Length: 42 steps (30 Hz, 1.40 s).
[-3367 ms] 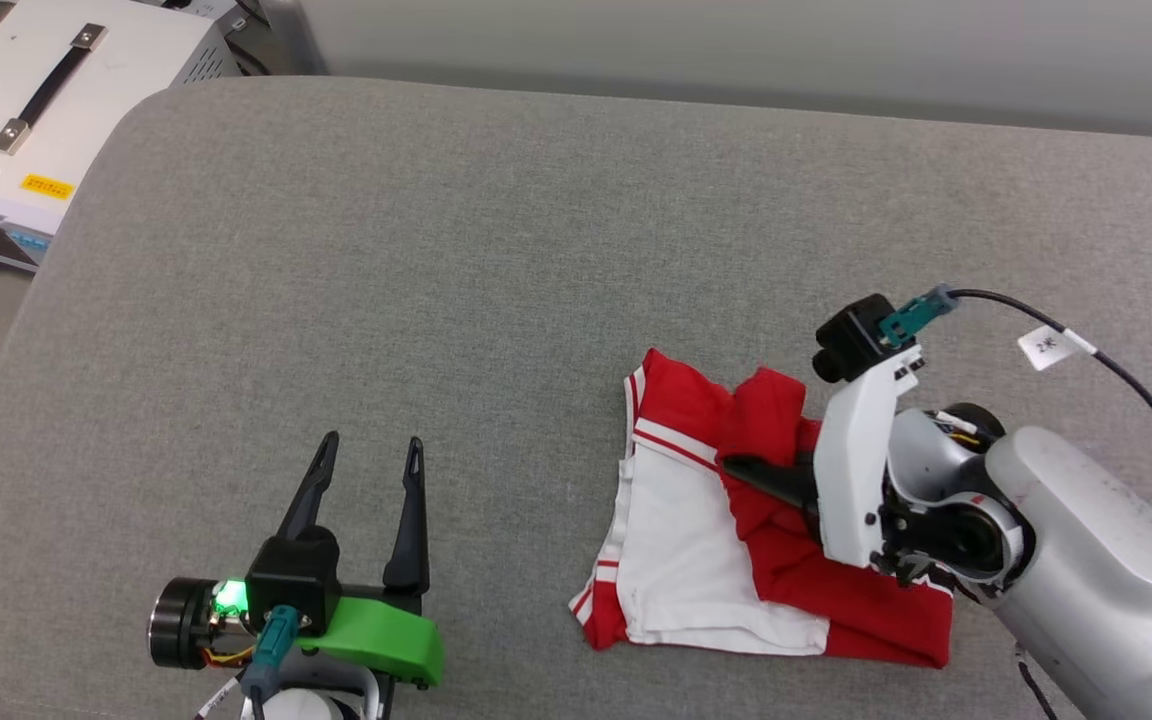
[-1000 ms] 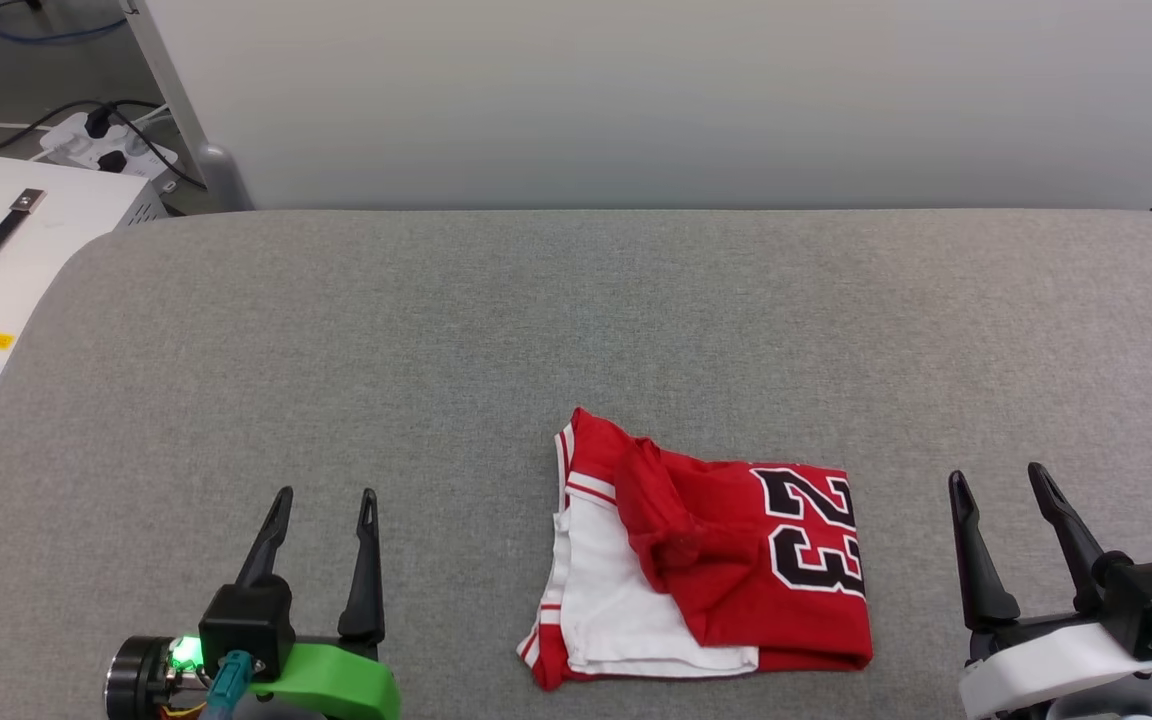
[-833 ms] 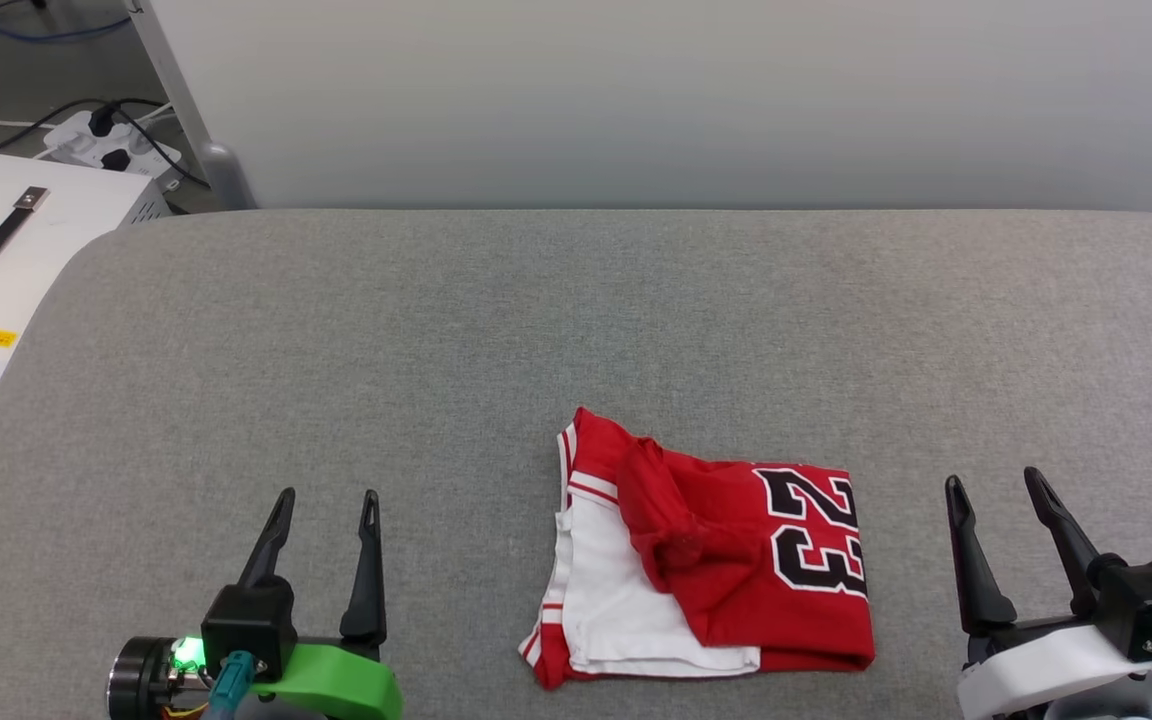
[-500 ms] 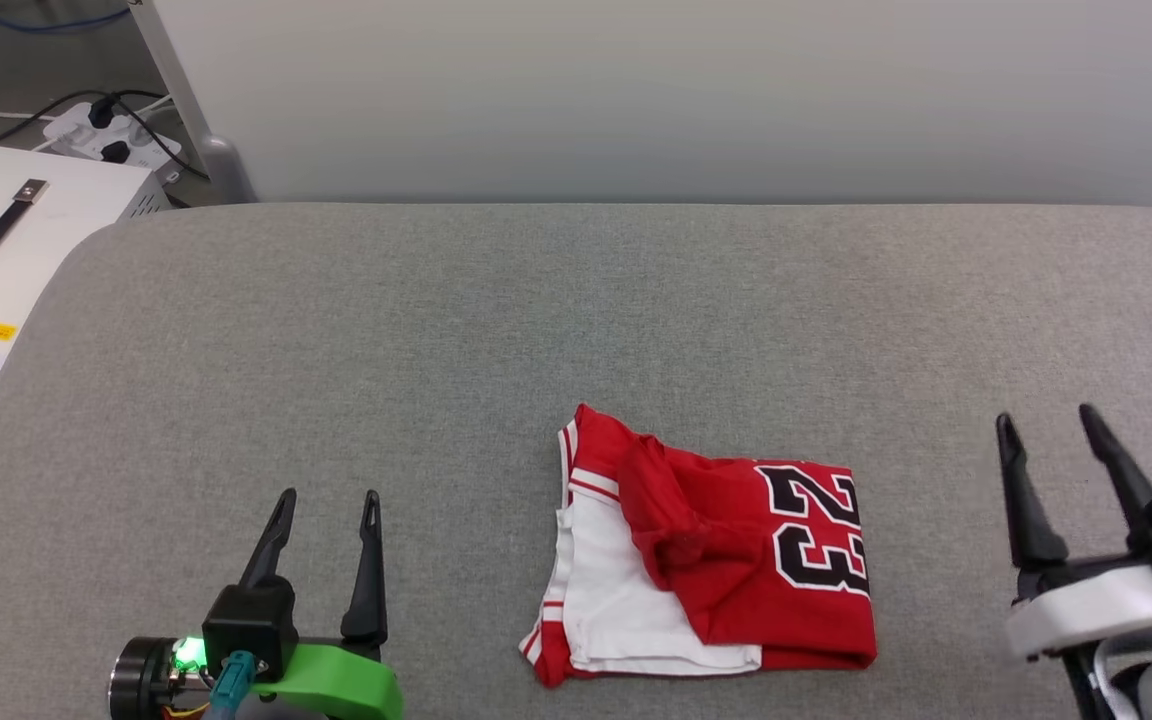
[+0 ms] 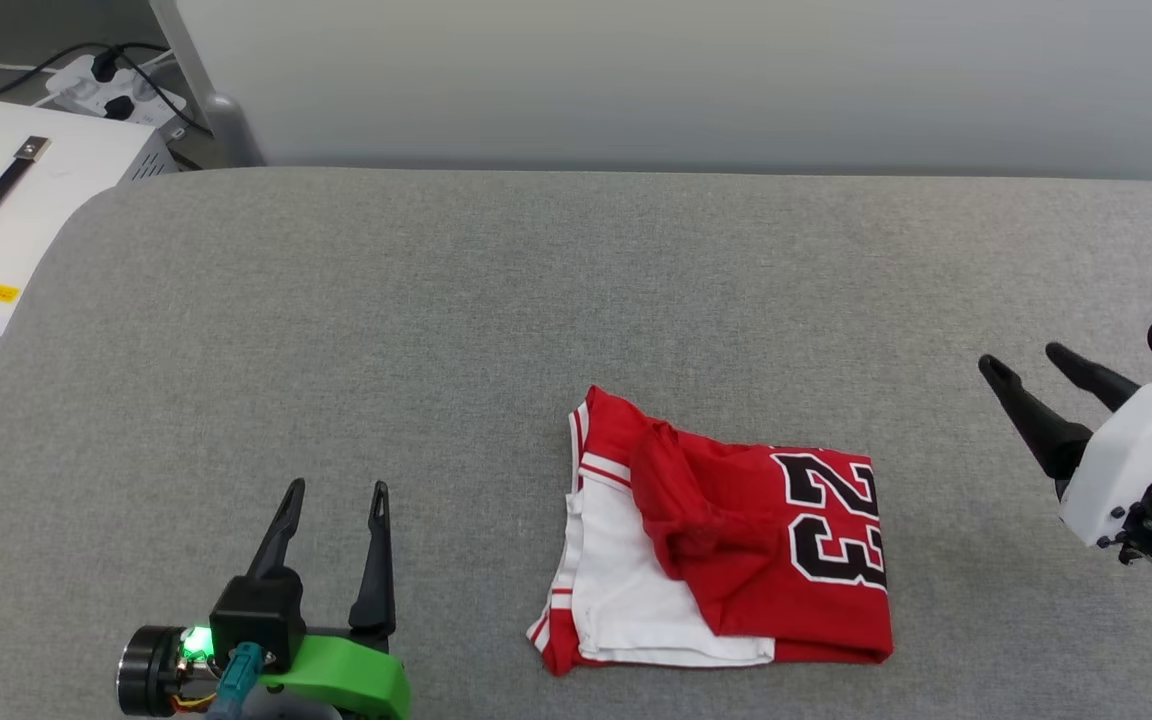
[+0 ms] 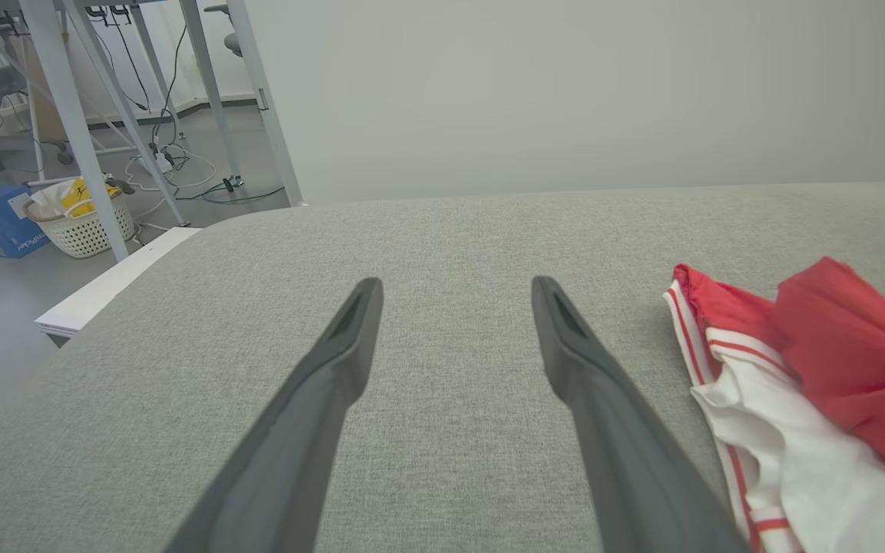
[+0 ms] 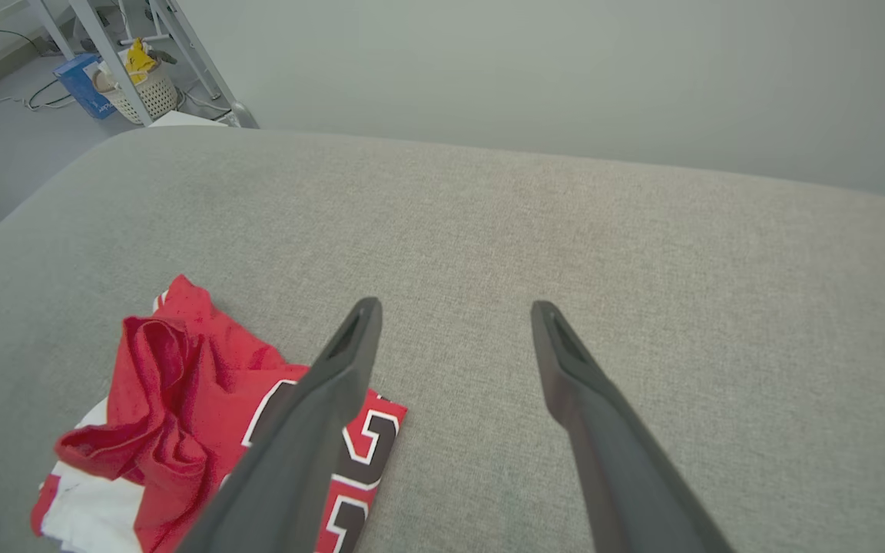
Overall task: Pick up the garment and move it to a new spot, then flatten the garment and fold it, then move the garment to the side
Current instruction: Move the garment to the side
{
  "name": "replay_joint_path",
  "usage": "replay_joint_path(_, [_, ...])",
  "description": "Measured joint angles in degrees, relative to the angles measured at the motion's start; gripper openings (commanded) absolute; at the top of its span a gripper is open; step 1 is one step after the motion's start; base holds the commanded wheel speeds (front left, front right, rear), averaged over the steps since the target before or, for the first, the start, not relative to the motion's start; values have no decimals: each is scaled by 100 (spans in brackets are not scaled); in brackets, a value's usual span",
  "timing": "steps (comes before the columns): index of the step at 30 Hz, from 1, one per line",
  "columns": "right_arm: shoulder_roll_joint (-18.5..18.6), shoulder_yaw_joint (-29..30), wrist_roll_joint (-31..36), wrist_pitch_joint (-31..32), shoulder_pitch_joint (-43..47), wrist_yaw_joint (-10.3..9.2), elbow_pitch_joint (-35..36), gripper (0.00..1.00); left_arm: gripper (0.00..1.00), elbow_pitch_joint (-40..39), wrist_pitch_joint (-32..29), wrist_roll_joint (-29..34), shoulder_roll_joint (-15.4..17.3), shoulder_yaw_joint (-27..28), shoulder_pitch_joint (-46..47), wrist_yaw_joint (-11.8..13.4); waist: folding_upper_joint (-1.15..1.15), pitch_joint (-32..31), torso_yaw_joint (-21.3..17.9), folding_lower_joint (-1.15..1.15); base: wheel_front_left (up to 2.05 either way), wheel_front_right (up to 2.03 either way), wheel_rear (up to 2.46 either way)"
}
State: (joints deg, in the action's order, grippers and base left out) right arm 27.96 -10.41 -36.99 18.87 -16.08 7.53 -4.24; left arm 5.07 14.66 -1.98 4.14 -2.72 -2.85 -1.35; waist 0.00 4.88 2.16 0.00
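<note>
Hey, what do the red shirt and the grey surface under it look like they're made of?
The garment: soft matte knit fabric, probably jersey; it creases and bunches. The grey surface: matte woven upholstery-like cloth, with a fine heathered weave and a rounded corner.

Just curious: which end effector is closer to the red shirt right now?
Right, narrowly, as the head view shows it. The right end effector sits right of the shirt, past its far corner; the left end effector lies farther off, to its left.
</note>
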Motion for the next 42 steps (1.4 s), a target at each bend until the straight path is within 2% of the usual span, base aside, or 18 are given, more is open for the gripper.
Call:
replay_joint_path(2, [149, -92, -549, 703, -31, 0, -47, 100, 100, -2, 0, -1, -3, -11, 59, 0, 0, 59, 24, 0, 0, 0, 0])
replay_joint_path(5, [243, -156, -1237, 1427, -27, 0, -177, 100, 100, -5, 0, -1, -13, -30, 137, 0, 0, 151, 68, 0, 0, 0, 0])
replay_joint_path(10, [230, -392, -1894, 2149, 34, 0, -371, 100, 100, -8, 0, -1, -23, -74, 307, -21, 0, 325, 162, 0, 0, 0, 0])
replay_joint_path(20, [-183, -1058, -2197, 2314, -124, 0, -950, 100, 100, -5, 0, -1, -45, -159, 597, -43, 0, 691, 409, 0, 0, 0, 0])
replay_joint_path(28, [-321, -1648, -2387, 1959, -343, 0, -1227, 100, 100, 9, 0, -16, -59, -224, 687, -42, 0, 837, 610, 0, 0, 0, 0])
replay_joint_path(29, [-319, -1697, -2409, 1889, -354, 0, -1223, 47, 100, 9, 0, -21, -60, -224, 687, -42, 0, 839, 620, 0, 0, 0, 0])
replay_joint_path(30, [-315, -1762, -2434, 1781, -370, 0, -1218, 1, 100, 9, 0, -32, -60, -222, 688, -40, 0, 834, 624, 0, 0, 0, 0])
replay_joint_path(37, [-98, -2235, -2434, 1091, -489, 0, -1002, 0, 100, 30, 0, -40, -67, -207, 681, -35, 0, 734, 535, 0, 0, 0, 0])
replay_joint_path(42, [237, -2484, -2256, 545, -857, 0, -733, 0, 100, 49, 0, -37, -73, -163, 648, -35, 0, 633, 372, 0, 0, 0, 0])
